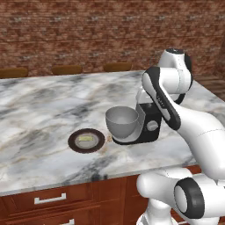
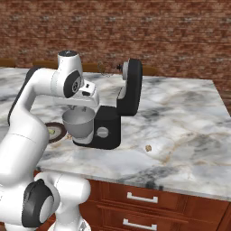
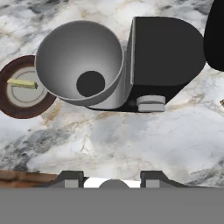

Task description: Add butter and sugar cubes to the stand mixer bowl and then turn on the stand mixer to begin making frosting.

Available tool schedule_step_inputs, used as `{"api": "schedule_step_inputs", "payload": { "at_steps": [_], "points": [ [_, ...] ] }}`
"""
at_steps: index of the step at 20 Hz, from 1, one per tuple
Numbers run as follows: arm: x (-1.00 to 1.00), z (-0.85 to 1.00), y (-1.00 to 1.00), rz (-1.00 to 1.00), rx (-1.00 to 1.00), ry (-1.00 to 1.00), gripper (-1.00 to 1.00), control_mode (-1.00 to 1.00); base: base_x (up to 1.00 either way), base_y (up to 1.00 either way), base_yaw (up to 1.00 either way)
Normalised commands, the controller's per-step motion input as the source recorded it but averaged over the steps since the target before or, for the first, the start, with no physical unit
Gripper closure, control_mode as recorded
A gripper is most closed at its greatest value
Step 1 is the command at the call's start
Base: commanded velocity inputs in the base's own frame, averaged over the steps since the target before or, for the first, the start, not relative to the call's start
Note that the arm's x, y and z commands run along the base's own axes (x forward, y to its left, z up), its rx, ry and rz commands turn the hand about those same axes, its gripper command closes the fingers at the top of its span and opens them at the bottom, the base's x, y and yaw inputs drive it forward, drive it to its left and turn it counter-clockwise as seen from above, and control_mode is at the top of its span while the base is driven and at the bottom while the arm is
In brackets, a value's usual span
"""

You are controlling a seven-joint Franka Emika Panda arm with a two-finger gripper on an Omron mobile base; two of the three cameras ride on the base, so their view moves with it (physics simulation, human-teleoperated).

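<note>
So the big marble counter [image 1: 39, 110] takes up most of the scene, with a brick wall [image 1: 88, 30] behind it and wood drawers [image 2: 149, 203] underneath. The white arm [image 1: 176, 105] reaches up over the counter and bends back down above the mixer.

The stand mixer [image 2: 110, 122] sits near the front edge of the counter, black, with its head [image 2: 131, 88] tilted up and back and the silver knob [image 2: 103, 132] on the side of the base. The stand mixer bowl [image 1: 122, 122] is seated on the mixer's base, grey metal, and looks empty inside from the hand view [image 3: 81, 61].

Just beside the bowl is a dark brown plate [image 1: 75, 144], and the butter [image 3: 22, 83] is lying on it, a little pale yellow block. It's not in the bowl yet.

The gripper [image 3: 111, 178] hangs above the mixer and bowl, not touching anything. Its two fingertips [image 3: 70, 177] sit apart with nothing between them, so it's released.

There's also a tiny brownish thing [image 2: 148, 147] on the counter on the other side of the mixer, too small to tell what it is.
</note>
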Motion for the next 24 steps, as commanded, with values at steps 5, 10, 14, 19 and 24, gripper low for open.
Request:
{"api": "schedule_step_inputs", "payload": {
  "at_steps": [5,10,14,19,24],
  "points": [
    [0.00,0.00,0.00,0.00,0.00,0.00,-1.00,1.00,-0.01,0.04,0.00],
    [0.00,0.00,0.00,0.00,0.00,0.00,-1.00,1.00,-0.09,0.40,0.00],
    [0.00,0.00,0.00,0.00,0.00,0.00,-1.00,1.00,-0.11,0.32,0.00],
    [0.00,0.00,0.00,0.00,0.00,0.00,-1.00,1.00,-0.19,0.20,-0.01],
    [0.00,0.00,0.00,0.00,0.00,0.00,-1.00,1.00,-0.31,0.31,-0.07]
  ]
}}
